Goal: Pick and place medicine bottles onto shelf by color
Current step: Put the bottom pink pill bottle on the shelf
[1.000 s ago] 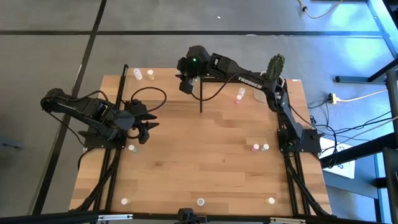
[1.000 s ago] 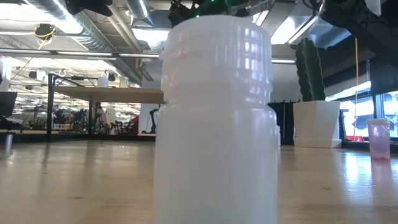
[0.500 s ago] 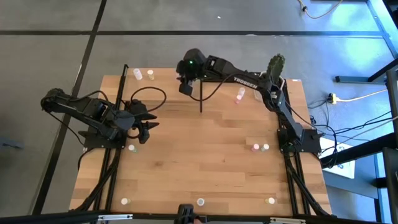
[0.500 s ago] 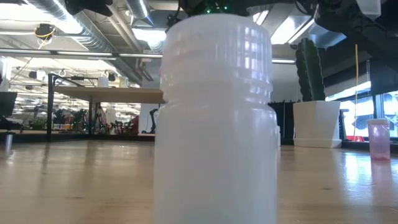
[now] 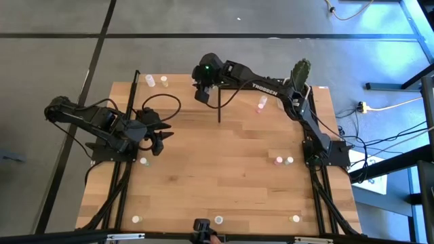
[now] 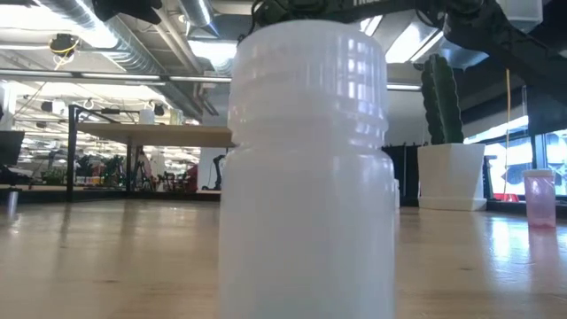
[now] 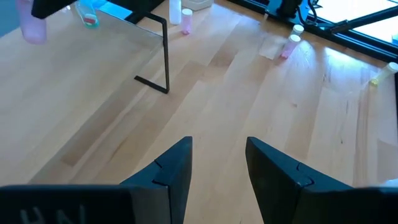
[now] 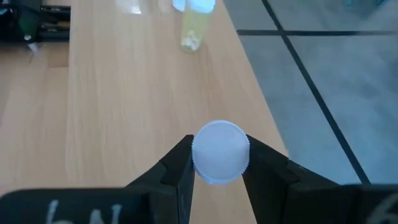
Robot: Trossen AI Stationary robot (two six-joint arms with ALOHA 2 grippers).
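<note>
My right gripper (image 5: 201, 93) reaches over the shelf (image 5: 178, 102) at the table's far left and is shut on a small bottle with a white cap (image 8: 220, 151). In the left wrist view a pink bottle body (image 7: 31, 26) shows under that gripper. A pale yellow bottle (image 8: 191, 30) and a white one (image 5: 149, 80) stand near the far edge. Other bottles stand about the table, among them pink ones (image 5: 262, 103) (image 5: 279, 160). My left gripper (image 5: 157, 137) is open and empty over bare wood (image 7: 217, 163) at the left. My right gripper pinches the bottle between its two fingers at opposite sides of the round cap (image 8: 194, 155). The fingers come from above, pointing down. The bottle stands upright with its cap up. Whether its base rests on the board, I cannot tell.
A black shelf post (image 5: 219, 105) stands beside the right gripper and another (image 5: 135, 76) at the far left corner. A cactus in a white pot (image 5: 300, 73) stands at the far right. A white bottle (image 6: 306, 168) stands at the near edge, with others (image 5: 135, 219) (image 5: 295, 218) along it.
My right gripper has come down a little with the bottle still in its fingers. My left arm has kept still.
</note>
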